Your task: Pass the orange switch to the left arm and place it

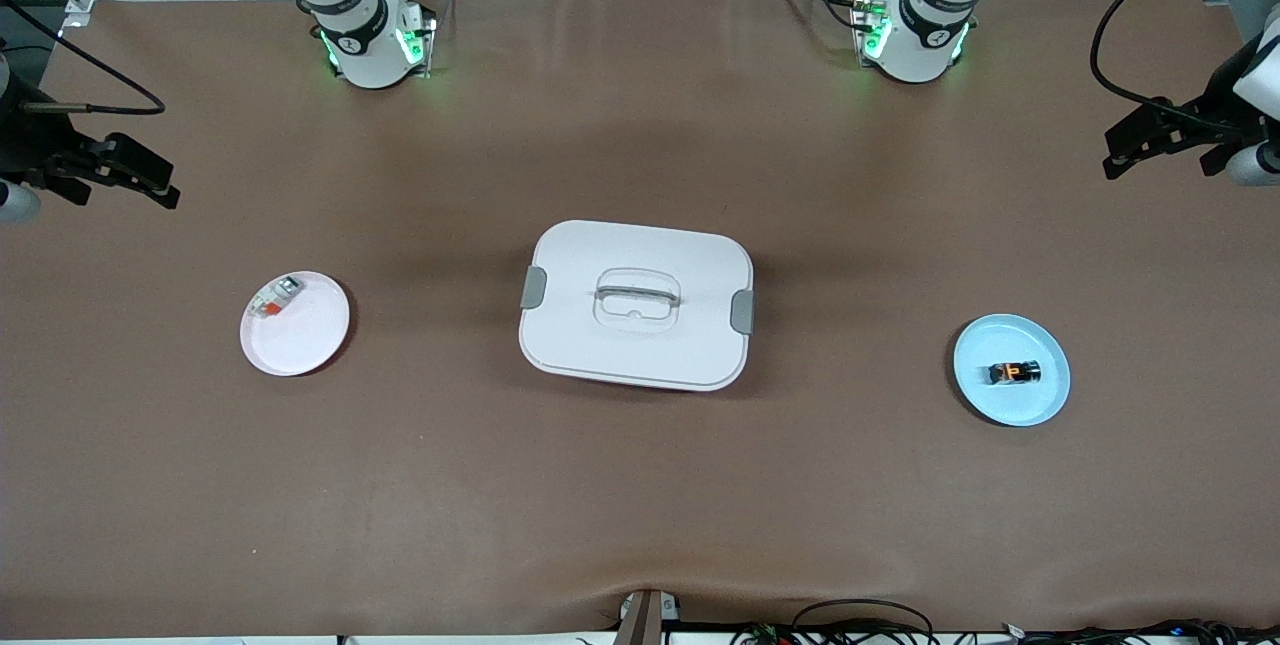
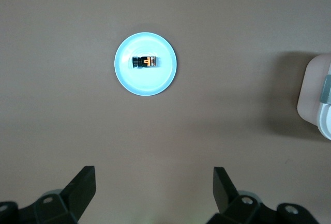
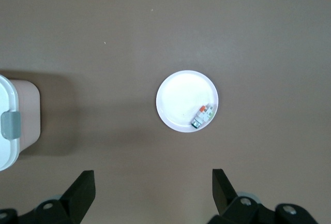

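I see the orange switch [image 1: 1015, 372] lying on the white plate [image 1: 1040, 410] near the right arm's end, the white box [image 1: 636, 305] mid-table, my left gripper [image 1: 1135, 147] and right gripper [image 1: 150, 180] both wide open, holding nothing, high over the table's ends.

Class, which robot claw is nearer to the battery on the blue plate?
Left. The left claw hangs open at the left arm's end of the table, where the battery lies. The right claw, also open, waits at the right arm's end, with the box between.
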